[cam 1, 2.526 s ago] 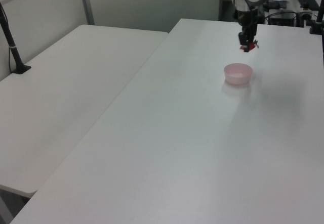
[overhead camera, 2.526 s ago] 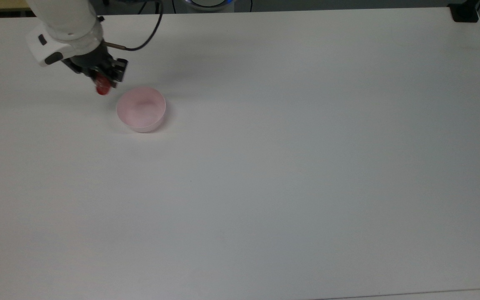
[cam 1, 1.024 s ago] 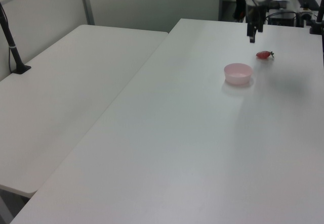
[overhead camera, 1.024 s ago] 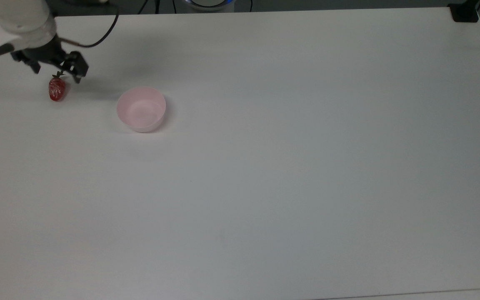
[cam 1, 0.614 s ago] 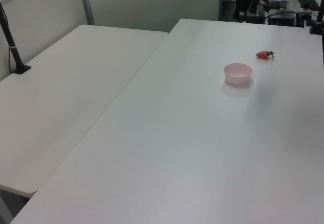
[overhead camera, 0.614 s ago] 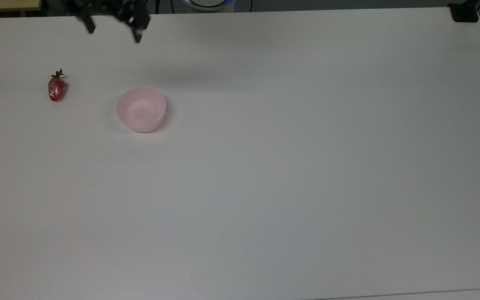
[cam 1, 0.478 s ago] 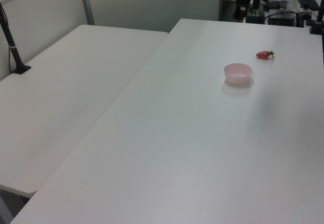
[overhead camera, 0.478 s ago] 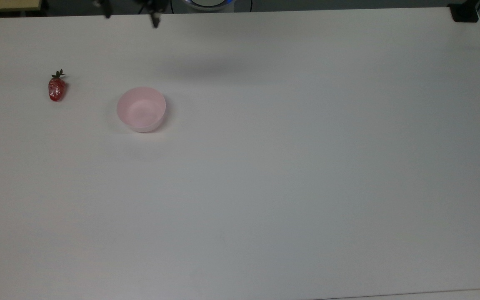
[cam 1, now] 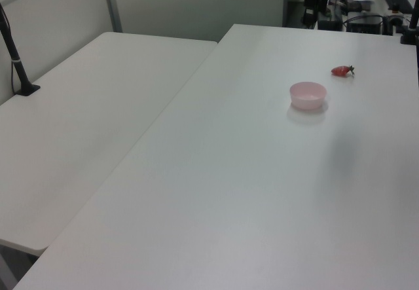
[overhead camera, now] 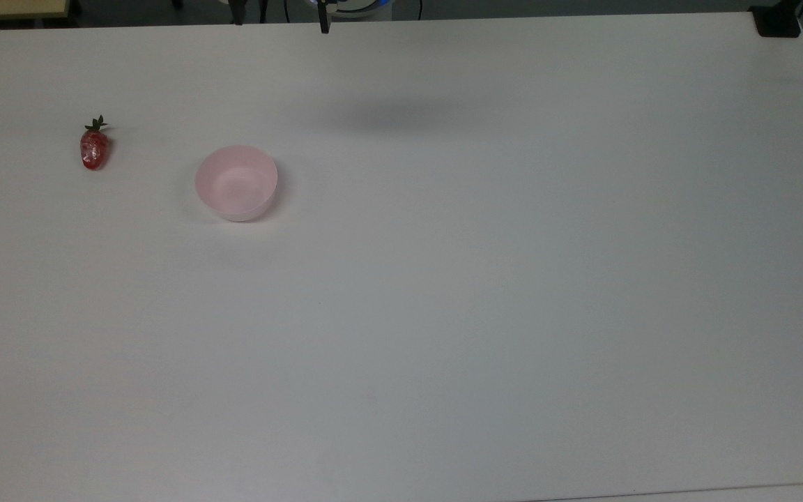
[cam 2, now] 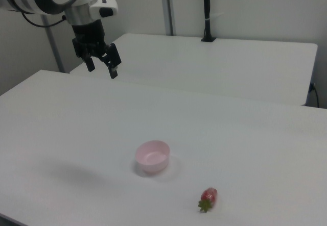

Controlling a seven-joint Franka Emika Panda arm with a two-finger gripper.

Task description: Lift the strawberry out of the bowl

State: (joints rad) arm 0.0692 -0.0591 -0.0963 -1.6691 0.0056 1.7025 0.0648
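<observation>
The small red strawberry (overhead camera: 94, 148) with a green stem lies on its side on the white table, apart from the bowl, toward the top view's left. The pale pink bowl (overhead camera: 236, 183) stands upright with nothing in it. In the right view the strawberry (cam 2: 208, 198) lies in front of and to the right of the bowl (cam 2: 152, 156). My gripper (cam 2: 102, 68) hangs high above the table, far behind the bowl, open, with nothing between its fingers. Its fingertips (overhead camera: 324, 25) just show at the top view's upper edge.
A second white table (cam 1: 98, 113) adjoins on the left view's left, with a black clamped post (cam 1: 16, 57). Another black clamp (overhead camera: 778, 21) sits at the top view's upper right corner. The arm's shadow (overhead camera: 401, 115) falls behind the bowl.
The gripper carried the strawberry leftward in the top view, set it on the table and let go. It then rose and swung right along the far edge.
</observation>
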